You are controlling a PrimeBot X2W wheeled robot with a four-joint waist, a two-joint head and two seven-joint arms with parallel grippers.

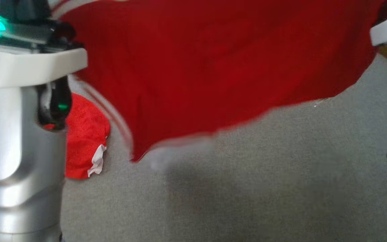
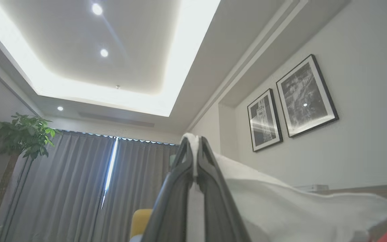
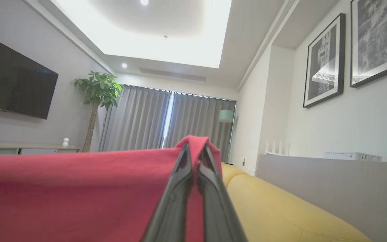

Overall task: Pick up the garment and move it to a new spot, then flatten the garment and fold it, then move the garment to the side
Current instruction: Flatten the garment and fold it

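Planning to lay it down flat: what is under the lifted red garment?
Below the red garment lies a grey surface with a soft shadow, and a red fabric bunch with a white tag at the left. Whatever lies farther back is covered by the cloth.

The head view looks steeply down from above, so near the garment (image 1: 220,67) that it blurs, with the grey surface (image 1: 281,188) below it. The left wrist view tilts sharply up along the left hand (image 2: 195,143) toward the ceiling (image 2: 113,50). The right wrist view, along the right hand (image 3: 195,149), faces more level across the room. Both wrist views share the plant (image 2: 22,134), curtains (image 2: 79,174) and framed pictures (image 2: 306,97), and each sees cloth of the garment pinched close before its lens.
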